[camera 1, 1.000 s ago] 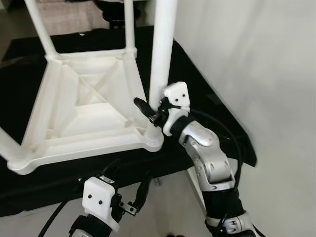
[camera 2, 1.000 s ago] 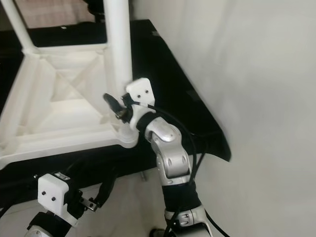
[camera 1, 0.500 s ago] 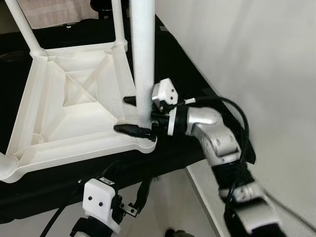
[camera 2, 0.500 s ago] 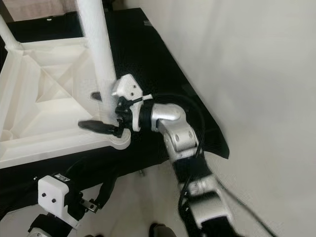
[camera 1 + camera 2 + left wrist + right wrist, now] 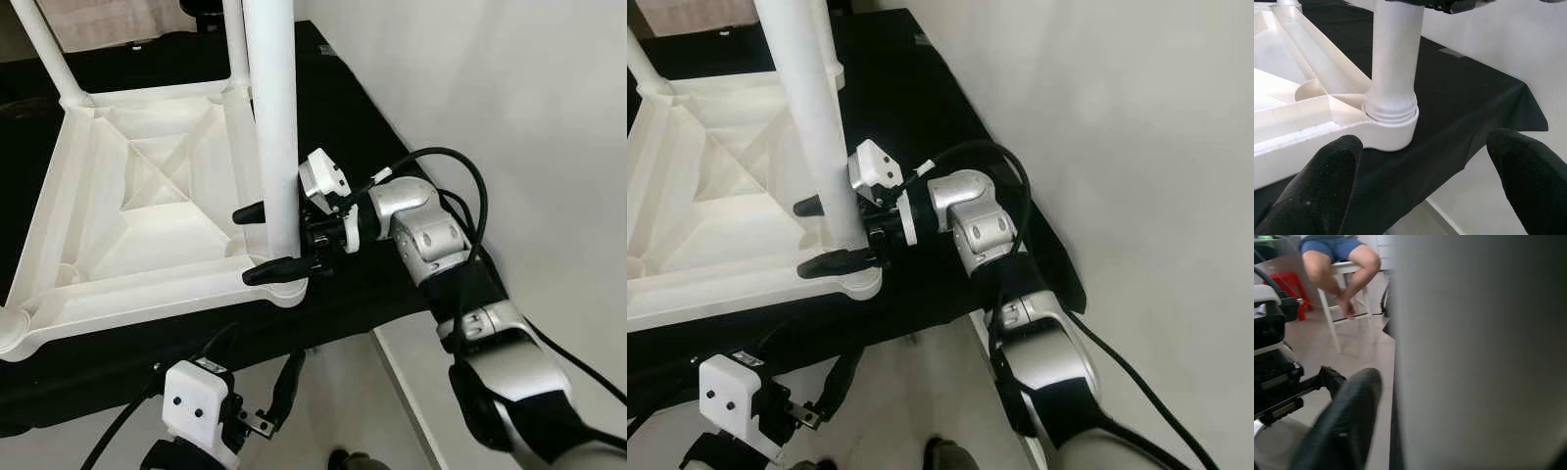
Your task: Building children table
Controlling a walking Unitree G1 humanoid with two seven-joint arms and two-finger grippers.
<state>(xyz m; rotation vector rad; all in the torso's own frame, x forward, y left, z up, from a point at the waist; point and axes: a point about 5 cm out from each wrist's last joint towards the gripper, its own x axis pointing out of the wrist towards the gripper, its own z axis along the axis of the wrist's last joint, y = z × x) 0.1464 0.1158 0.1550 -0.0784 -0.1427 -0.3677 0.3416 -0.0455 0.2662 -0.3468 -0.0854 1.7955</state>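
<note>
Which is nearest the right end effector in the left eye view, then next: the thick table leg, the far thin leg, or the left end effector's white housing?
1. Thick table leg, between the right end effector fingers.
2. Left end effector's white housing, below, in front of the table's near edge.
3. Far thin leg, at the opposite corner.

My head views are bright and evenly lit, daylight washing the white wall (image 5: pixel 509 88) at the right of the frame almost flat. The white table leg (image 5: pixel 271 117) near the top centre is close to overexposed. The black cloth (image 5: pixel 372 127) swallows its own detail. My right wrist view is dimmer and soft, the near leg (image 5: pixel 1479 352) a grey blur. My left wrist view is sharper, though my fingertips (image 5: pixel 1327 181) along the lower edge are out of focus.
</note>
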